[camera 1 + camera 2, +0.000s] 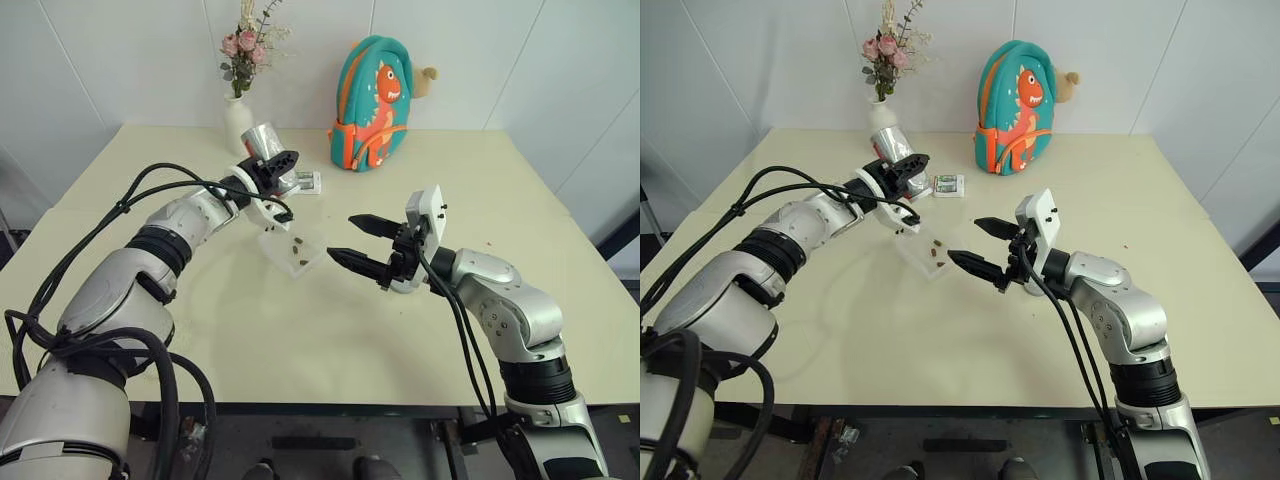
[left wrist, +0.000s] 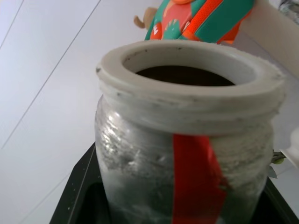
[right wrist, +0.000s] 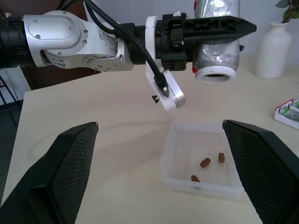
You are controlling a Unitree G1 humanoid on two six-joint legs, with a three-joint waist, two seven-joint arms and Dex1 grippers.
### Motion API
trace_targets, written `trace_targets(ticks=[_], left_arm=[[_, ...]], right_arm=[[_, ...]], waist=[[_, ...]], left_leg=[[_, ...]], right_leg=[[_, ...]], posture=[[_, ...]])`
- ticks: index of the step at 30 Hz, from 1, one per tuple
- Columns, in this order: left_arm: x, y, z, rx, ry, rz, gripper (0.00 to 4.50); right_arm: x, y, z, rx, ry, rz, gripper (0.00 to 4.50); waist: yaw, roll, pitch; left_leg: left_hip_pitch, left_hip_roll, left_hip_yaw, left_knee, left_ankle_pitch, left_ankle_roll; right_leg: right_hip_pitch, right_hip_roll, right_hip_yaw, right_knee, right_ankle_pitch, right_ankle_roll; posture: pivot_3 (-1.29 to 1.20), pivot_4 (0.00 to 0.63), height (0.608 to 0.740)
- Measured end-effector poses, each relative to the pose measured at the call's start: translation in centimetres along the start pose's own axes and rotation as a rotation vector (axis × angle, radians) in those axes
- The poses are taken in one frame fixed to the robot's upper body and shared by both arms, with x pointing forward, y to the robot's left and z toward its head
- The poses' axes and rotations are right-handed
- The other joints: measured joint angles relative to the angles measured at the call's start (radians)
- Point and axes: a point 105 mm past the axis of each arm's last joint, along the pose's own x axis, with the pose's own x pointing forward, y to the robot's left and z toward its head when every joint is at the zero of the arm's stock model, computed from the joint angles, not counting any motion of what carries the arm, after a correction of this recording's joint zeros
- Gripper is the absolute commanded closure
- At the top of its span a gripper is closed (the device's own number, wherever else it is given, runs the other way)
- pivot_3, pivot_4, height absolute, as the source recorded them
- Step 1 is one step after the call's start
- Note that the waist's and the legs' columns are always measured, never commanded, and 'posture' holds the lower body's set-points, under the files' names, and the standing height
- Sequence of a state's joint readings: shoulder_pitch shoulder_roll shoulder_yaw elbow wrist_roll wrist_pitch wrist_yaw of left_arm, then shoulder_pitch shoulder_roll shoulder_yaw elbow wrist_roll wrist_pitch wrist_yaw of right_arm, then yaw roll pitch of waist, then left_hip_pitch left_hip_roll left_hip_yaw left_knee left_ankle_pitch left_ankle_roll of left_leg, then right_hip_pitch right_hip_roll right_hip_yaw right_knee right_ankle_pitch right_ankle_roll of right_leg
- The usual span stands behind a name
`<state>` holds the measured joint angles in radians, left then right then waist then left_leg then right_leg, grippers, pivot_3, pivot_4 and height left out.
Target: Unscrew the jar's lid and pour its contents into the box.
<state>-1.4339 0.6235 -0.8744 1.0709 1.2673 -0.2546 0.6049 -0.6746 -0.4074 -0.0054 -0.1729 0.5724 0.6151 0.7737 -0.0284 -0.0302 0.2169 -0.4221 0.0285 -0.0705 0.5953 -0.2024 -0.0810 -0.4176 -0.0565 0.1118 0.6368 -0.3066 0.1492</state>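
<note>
The jar (image 3: 216, 44), mouth down, hangs above the box (image 3: 201, 161) holding three brown bits (image 3: 205, 162).

Bright, even light is falling from above, washing the wall pale and leaving soft, faint shadows lying on the desk (image 1: 330, 330) under the arms. The jar (image 2: 187, 140) is sitting so close to the left wrist camera that its surface is looking slightly soft, and the backpack (image 2: 201, 18) behind it is blurring.
</note>
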Motion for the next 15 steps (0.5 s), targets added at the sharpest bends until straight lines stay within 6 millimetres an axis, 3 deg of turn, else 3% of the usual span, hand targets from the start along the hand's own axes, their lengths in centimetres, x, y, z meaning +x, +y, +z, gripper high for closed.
trace_targets(ticks=[4,8,10,15], left_arm=[[-1.7,-2.1,-1.6,-0.513,0.109,-0.107,2.5],[-4.7,-6.9,-2.5,-1.423,0.42,-0.174,2.5],[-7.4,-9.8,-2.9,-1.864,0.581,-0.166,2.5],[-12.2,-13.6,-3.2,-2.312,0.852,-0.112,2.5]], right_arm=[[-0.3,0.1,-0.4,0.0,0.014,-0.005,0.01],[-0.6,0.1,-0.4,-0.016,0.026,-0.006,0.01],[-0.9,0.0,-0.6,-0.044,0.059,-0.009,0.01],[-1.1,0.1,-1.4,-0.097,0.113,0.014,0.01]], waist=[[-0.003,0.0,0.0],[-0.004,0.0,0.0],[-0.01,0.0,0.0],[-0.021,0.0,0.0]], left_leg=[[0.001,0.0,0.0,0.0,0.0,0.0],[0.001,0.0,0.0,0.003,0.001,-0.001],[0.001,0.0,0.0,0.005,0.001,-0.001],[0.001,0.0,-0.002,0.012,0.001,0.0]], right_leg=[[0.0,0.0,0.0,0.002,0.0,-0.001],[0.0,0.0,0.0,0.006,0.0,-0.001],[0.0,0.0,0.0,0.008,0.0,-0.001],[0.001,0.0,0.0,0.012,0.0,-0.001]], posture=[[0.0,0.15,0.74],[0.0,0.15,0.74],[0.0,0.15,0.74],[0.0,0.15,0.74]])
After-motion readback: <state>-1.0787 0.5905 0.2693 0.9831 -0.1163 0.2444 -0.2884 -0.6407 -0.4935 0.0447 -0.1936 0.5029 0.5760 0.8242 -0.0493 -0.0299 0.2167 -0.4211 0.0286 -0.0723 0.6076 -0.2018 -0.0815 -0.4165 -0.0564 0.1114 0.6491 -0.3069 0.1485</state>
